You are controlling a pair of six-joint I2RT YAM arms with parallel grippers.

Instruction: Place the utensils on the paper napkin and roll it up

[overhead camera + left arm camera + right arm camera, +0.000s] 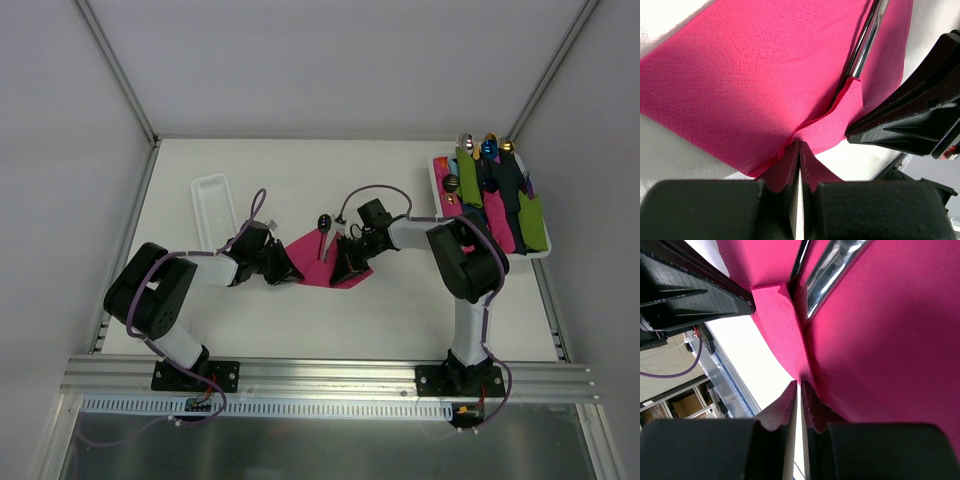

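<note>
Spanning the whole top view, the white table carries everything. Both arms reach inward from the near edge and meet at its middle.

Far right: a white tray of rolled napkins, green and dark, with cutlery heads sticking out of the far ends. Far left: a narrow white ridged tray, its near end right beside the left arm.

Centre: the paper napkin, magenta, lies mostly flat between the two wrists, its near edge lifted into a fold.

Left gripper: fingers pressed together on the napkin's near edge, pink paper caught between them. Right gripper: fingers nearly closed, pinching the same edge just beside it.

The utensils lie on the napkin, handles under the raised fold and a dark spoon head past the far edge.
</note>
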